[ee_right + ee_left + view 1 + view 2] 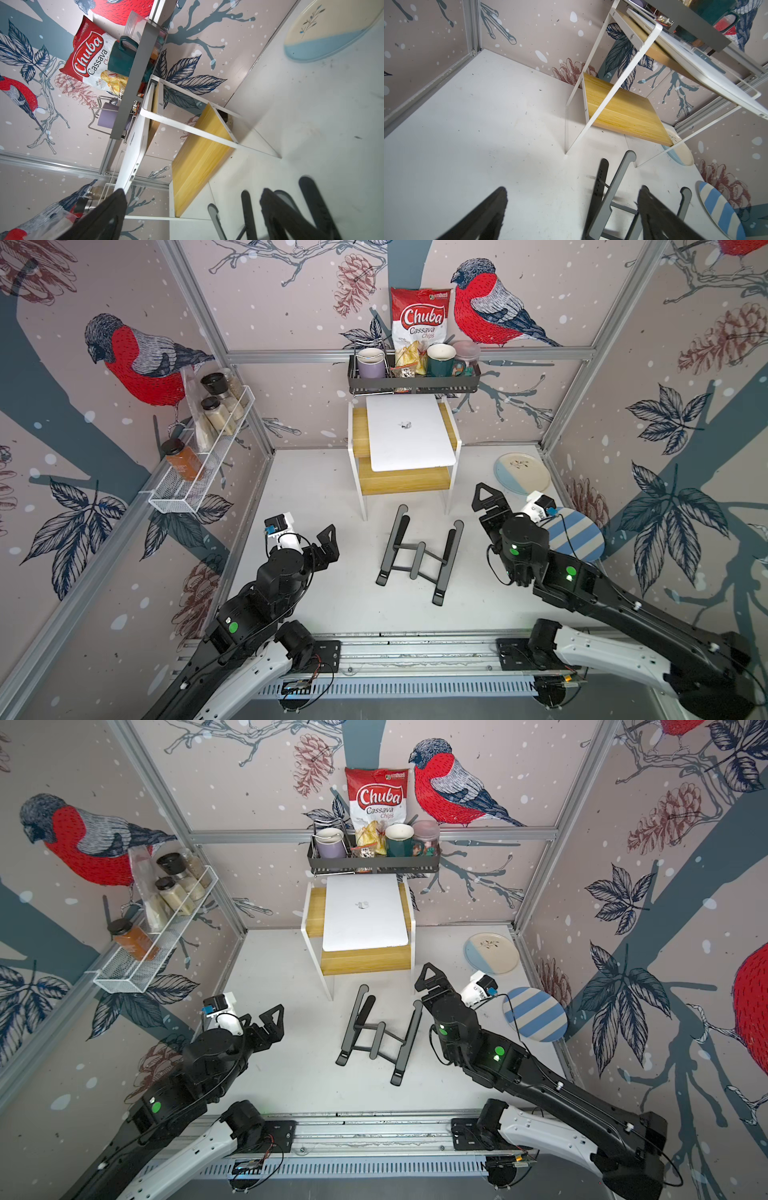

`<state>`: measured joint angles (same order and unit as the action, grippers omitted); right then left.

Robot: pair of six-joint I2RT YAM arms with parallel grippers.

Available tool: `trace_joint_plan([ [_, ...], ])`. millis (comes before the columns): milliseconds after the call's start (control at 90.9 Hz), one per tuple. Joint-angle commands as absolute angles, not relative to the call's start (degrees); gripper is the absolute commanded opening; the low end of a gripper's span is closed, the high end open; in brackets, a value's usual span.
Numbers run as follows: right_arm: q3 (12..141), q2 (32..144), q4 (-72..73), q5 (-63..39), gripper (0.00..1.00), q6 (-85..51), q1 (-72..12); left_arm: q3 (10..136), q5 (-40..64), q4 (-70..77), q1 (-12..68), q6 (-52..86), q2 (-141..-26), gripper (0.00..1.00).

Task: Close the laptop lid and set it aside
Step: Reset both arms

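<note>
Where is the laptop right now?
In both top views the thin silver-white laptop lies closed atop the white-framed wooden shelf, back centre, below the dark wall basket.

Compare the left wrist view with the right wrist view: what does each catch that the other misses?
Only the left wrist view: the striped plate. Only the right wrist view: the chips bag. Both: the closed laptop on top of the shelf, the folding stand and the cream-and-blue plate.

Laptop: shut, flat atop shelf. Rack: chips, mug. Table: cream-blue plate, dark stand. Right gripper: fingers wide apart.
</note>
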<state>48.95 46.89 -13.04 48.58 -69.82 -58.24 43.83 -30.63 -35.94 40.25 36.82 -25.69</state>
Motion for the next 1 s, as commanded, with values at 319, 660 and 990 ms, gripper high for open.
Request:
trace_joint_plan([
  [319, 34.83, 28.39, -5.83, 68.05, 1.00, -27.48, -57.72, 41.43, -47.93, -24.42, 39.92, 22.51, -35.18, 0.96],
  [660, 25.97, 34.38, 7.98, 43.72, 1.00, -19.26, -27.80, 35.89, -50.92, -13.05, 26.00, 17.12, -45.17, 0.96],
  [990, 23.72, 55.74, 22.22, 30.53, 1.00, -14.96, -9.76, 27.12, -53.32, 7.51, 16.81, 7.65, -57.56, 0.96],
])
